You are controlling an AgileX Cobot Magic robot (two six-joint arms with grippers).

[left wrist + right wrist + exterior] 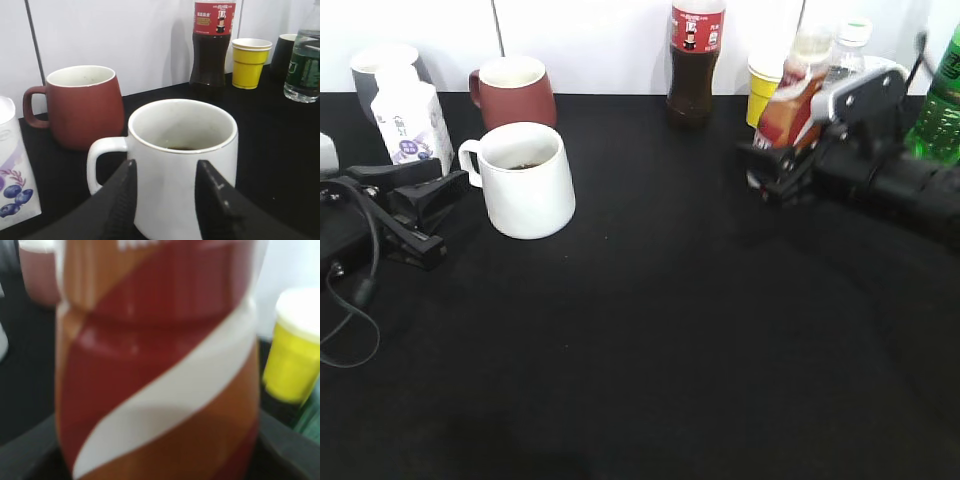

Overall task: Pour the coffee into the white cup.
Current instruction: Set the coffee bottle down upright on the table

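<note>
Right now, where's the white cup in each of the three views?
Exterior view: white cup left of centre, in front of the dark red mug, handle toward the left gripper.
Left wrist view: centre foreground, just beyond the open fingers, some dark liquid at the bottom.
Right wrist view: only a sliver at the left edge; the coffee bottle fills the frame.
Shared landmark: the yellow cup, in all three views.
</note>
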